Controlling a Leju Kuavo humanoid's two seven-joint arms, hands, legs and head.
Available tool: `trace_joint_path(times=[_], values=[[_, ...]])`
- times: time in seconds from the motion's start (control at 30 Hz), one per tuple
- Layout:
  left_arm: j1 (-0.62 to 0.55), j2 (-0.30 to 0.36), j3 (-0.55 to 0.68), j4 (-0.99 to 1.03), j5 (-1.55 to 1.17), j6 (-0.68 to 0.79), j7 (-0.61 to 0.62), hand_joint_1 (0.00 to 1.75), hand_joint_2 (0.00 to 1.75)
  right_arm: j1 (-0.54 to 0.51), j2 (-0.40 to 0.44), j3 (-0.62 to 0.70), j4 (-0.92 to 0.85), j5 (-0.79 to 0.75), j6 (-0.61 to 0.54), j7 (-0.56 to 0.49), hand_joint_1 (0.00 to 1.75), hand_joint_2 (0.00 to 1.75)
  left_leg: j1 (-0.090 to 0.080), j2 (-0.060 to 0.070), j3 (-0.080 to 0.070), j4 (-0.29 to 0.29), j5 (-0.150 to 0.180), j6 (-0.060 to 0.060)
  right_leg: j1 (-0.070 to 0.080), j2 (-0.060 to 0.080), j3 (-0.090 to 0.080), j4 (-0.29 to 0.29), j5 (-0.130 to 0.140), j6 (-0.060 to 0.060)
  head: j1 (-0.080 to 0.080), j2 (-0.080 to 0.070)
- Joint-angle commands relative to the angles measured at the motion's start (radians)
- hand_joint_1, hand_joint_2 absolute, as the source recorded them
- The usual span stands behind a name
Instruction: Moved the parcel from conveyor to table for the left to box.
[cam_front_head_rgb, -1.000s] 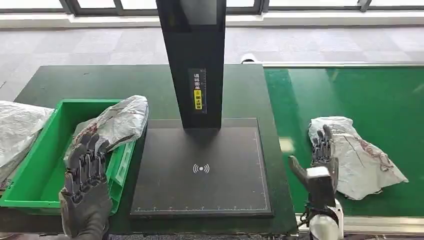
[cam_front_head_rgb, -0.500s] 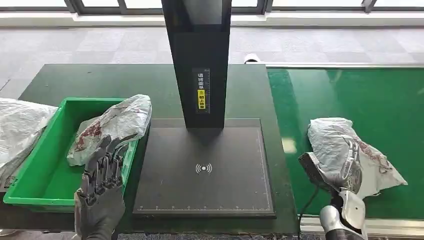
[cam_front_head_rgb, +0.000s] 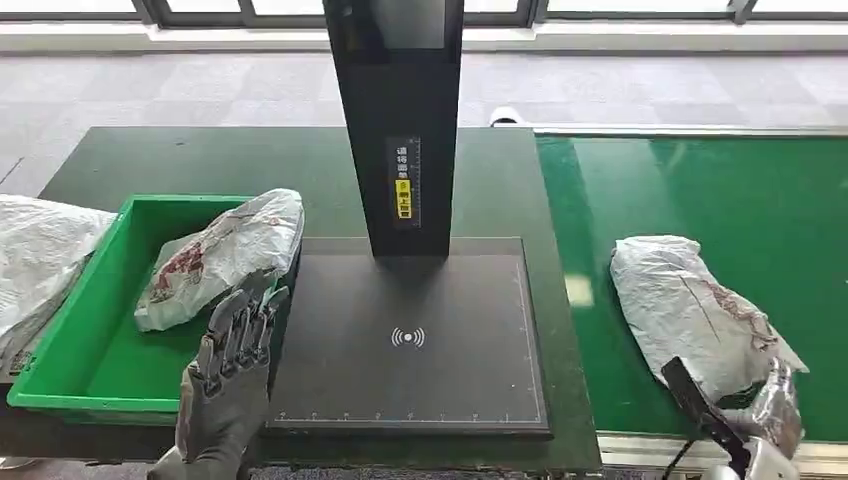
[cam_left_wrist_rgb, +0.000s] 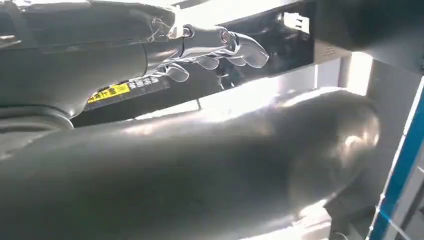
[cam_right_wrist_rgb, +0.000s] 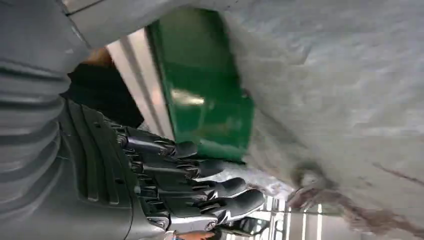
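Note:
A crumpled grey plastic parcel (cam_front_head_rgb: 690, 305) with red marks lies on the green conveyor (cam_front_head_rgb: 700, 190) at the right. My right hand (cam_front_head_rgb: 762, 418) is at the parcel's near right end, thumb apart from the fingers, which touch its edge; nothing is gripped. The right wrist view has the same fingers (cam_right_wrist_rgb: 195, 182) spread beside the parcel (cam_right_wrist_rgb: 340, 95). A second parcel (cam_front_head_rgb: 225, 250) lies over the right rim of the green box (cam_front_head_rgb: 70, 345). Near the box's near right corner hovers my left hand (cam_front_head_rgb: 228, 375), fingers straight and apart, holding nothing.
A black scanner plate (cam_front_head_rgb: 410, 345) with a tall black column (cam_front_head_rgb: 400, 120) fills the middle of the dark table (cam_front_head_rgb: 200, 160). A third grey parcel (cam_front_head_rgb: 35, 260) lies left of the box. The conveyor's metal edge (cam_front_head_rgb: 650, 447) runs along the near right.
My left hand has drawn back from the parcel in the box and shifted right. My right hand has slid from the conveyor parcel's left side to its near right end.

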Motion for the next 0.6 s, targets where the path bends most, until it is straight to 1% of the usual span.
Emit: trace_joint_path(times=[0.03, 0.07, 0.1, 0.13, 0.17, 0.23, 0.27, 0.3, 0.33, 0.37, 0.43, 0.6], values=[[0.010, -0.006, 0.070, 0.043, -0.002, 0.007, 0.003, 0.00, 0.00, -0.090, -0.097, -0.177, 0.110, 0.028, 0.033, -0.038, 0.00, 1.75, -0.002, 0.008, 0.002, -0.002, -0.001, 0.001, -0.002, 0.007, 0.001, -0.002, 0.002, 0.000, 0.000, 0.000], [0.009, 0.002, 0.059, 0.052, 0.002, 0.023, 0.003, 0.00, 0.00, -0.152, -0.129, -0.163, 0.219, 0.035, -0.017, -0.041, 0.00, 1.75, -0.001, 0.007, -0.002, -0.001, -0.001, 0.002, -0.001, 0.007, 0.000, -0.002, 0.002, 0.000, 0.000, 0.000], [0.007, 0.007, 0.053, 0.058, 0.005, 0.035, 0.003, 0.00, 0.00, -0.189, -0.144, -0.155, 0.283, 0.037, -0.043, -0.050, 0.00, 1.75, -0.002, 0.010, 0.002, -0.003, 0.000, 0.002, -0.002, 0.008, 0.000, -0.003, 0.003, 0.000, 0.000, 0.000], [0.003, 0.014, 0.043, 0.063, 0.010, 0.053, 0.003, 0.00, 0.00, -0.281, -0.165, -0.130, 0.402, 0.049, -0.048, -0.062, 0.00, 1.75, -0.001, 0.009, 0.002, -0.002, 0.000, 0.002, -0.001, 0.007, 0.000, -0.004, 0.003, 0.000, 0.000, 0.000], [0.001, 0.019, 0.037, 0.065, 0.011, 0.061, 0.003, 0.00, 0.00, -0.314, -0.165, -0.107, 0.446, 0.079, -0.047, -0.032, 0.00, 1.75, -0.002, 0.011, 0.004, -0.003, 0.000, 0.002, -0.001, 0.010, 0.000, -0.004, 0.004, 0.000, 0.000, 0.000], [0.001, 0.019, 0.037, 0.065, 0.011, 0.061, 0.003, 0.00, 0.00, -0.314, -0.165, -0.107, 0.446, 0.079, -0.047, -0.032, 0.00, 1.75, -0.002, 0.016, 0.003, -0.002, -0.001, 0.002, -0.002, 0.014, 0.000, -0.003, 0.004, 0.001, 0.000, 0.000], [0.001, 0.019, 0.037, 0.065, 0.011, 0.061, 0.003, 0.00, 0.00, -0.314, -0.165, -0.107, 0.446, 0.079, -0.047, -0.032, 0.00, 1.75, -0.002, 0.013, -0.002, -0.001, -0.001, 0.002, -0.002, 0.012, 0.001, -0.002, 0.003, 0.001, 0.000, 0.000], [0.001, 0.019, 0.037, 0.065, 0.011, 0.061, 0.003, 0.00, 0.00, -0.314, -0.165, -0.107, 0.446, 0.079, -0.047, -0.032, 0.00, 1.75, -0.002, 0.013, -0.003, -0.003, 0.001, 0.002, -0.001, 0.012, -0.001, -0.003, 0.005, 0.000, 0.000, 0.000], [0.001, 0.019, 0.037, 0.065, 0.011, 0.061, 0.003, 0.00, 0.00, -0.314, -0.165, -0.107, 0.446, 0.079, -0.047, -0.032, 0.00, 1.75, -0.001, 0.010, -0.001, -0.002, 0.001, 0.002, -0.001, 0.010, -0.001, -0.003, 0.004, 0.001, 0.000, 0.000], [0.001, 0.019, 0.037, 0.065, 0.011, 0.061, 0.003, 0.00, 0.00, -0.314, -0.165, -0.107, 0.446, 0.079, -0.047, -0.032, 0.00, 1.75, -0.002, 0.010, 0.006, -0.001, 0.000, 0.003, -0.002, 0.009, 0.000, -0.002, 0.003, 0.001, 0.000, 0.000], [0.001, 0.019, 0.037, 0.065, 0.011, 0.061, 0.003, 0.00, 0.00, -0.314, -0.165, -0.107, 0.446, 0.079, -0.047, -0.032, 0.00, 1.75, -0.002, 0.009, 0.006, -0.001, 0.001, 0.004, -0.002, 0.008, 0.001, -0.001, 0.004, 0.002, 0.000, 0.000], [0.001, 0.019, 0.037, 0.065, 0.011, 0.061, 0.003, 0.00, 0.00, -0.314, -0.165, -0.107, 0.446, 0.079, -0.047, -0.032, 0.00, 1.75, -0.002, 0.010, 0.005, -0.003, 0.002, 0.003, -0.002, 0.009, 0.001, -0.003, 0.005, 0.002, 0.000, 0.000]])
